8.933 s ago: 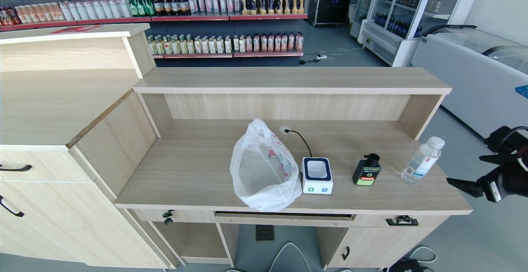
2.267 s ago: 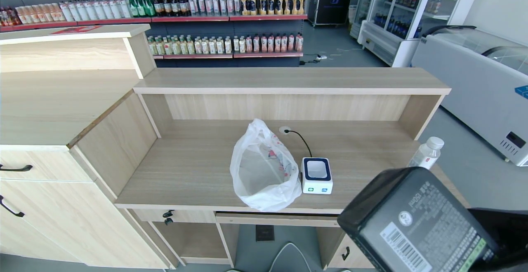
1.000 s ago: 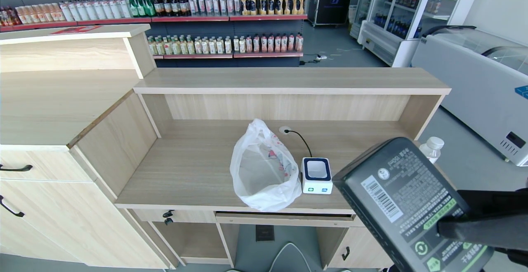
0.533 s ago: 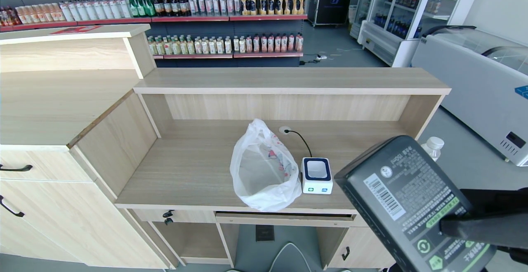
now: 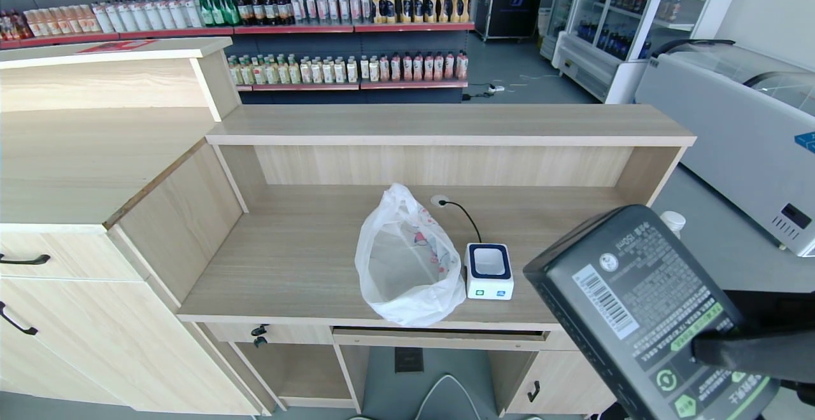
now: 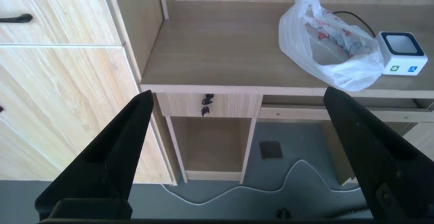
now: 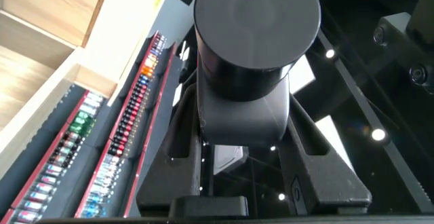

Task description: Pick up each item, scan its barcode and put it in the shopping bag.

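My right gripper point(image 5: 708, 351) is shut on a black pump bottle point(image 5: 637, 305), held up close to the head camera at the lower right, its barcode label facing the camera. In the right wrist view the bottle's pump top point(image 7: 256, 34) sits between the fingers point(image 7: 173, 163). The white shopping bag point(image 5: 407, 261) stands open on the counter's middle, with the white barcode scanner point(image 5: 489, 270) just right of it. A clear water bottle's cap point(image 5: 672, 219) peeks out behind the black bottle. My left gripper point(image 6: 239, 98) hangs open, low and in front of the counter's left part, nothing in it.
The wooden counter point(image 5: 299, 261) has a raised back ledge point(image 5: 446, 121) and a taller cabinet point(image 5: 95, 159) on its left. The scanner's cable point(image 5: 461, 213) runs to a hole behind the bag. Store shelves, fridges and a chest freezer point(image 5: 732, 114) lie beyond.
Since the earliest frame the right gripper has taken the black bottle off the counter and raised it near the camera. Over the last second it drifted slightly right, covering more of the water bottle.
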{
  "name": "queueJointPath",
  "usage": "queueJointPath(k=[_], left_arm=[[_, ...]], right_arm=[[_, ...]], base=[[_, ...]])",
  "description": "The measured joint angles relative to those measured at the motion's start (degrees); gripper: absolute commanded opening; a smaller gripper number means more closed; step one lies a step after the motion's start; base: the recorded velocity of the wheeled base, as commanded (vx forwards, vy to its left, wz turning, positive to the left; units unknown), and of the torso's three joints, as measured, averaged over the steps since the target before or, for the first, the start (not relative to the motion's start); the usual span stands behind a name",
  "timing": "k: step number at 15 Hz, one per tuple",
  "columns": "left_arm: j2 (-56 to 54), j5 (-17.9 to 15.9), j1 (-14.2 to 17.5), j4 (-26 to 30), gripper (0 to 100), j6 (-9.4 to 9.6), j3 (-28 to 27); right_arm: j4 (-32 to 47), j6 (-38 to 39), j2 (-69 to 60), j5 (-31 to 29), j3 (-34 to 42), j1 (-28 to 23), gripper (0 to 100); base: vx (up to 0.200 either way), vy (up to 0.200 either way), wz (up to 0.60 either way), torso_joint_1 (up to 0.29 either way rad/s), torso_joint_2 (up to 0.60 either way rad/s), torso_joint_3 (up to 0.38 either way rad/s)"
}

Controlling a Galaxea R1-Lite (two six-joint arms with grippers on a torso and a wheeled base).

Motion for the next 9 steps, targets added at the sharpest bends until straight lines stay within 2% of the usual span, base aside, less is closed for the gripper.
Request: queueJointPath(k=[6, 8, 9], left_arm=[[0.00, 0.00, 0.00, 0.00, 100, 0.00, 0.00], [0.00, 0.00, 0.00, 0.00, 100, 0.00, 0.00], [0.00, 0.00, 0.00, 0.00, 100, 0.00, 0.00]], right_arm=[[0.05, 1.05, -0.13, -0.18, -0.22, -1.55, 0], [0.82, 5.58, 0.00, -0.32, -0.27, -6.73, 0], [2.21, 9.39, 0.06, -0.49, -0.24, -11.17, 0]], base=[[0.000, 0.000, 0.00, 0.000, 0.00, 0.000], [0.000, 0.000, 0.00, 0.000, 0.00, 0.000], [0.000, 0.000, 0.00, 0.000, 0.00, 0.000]])
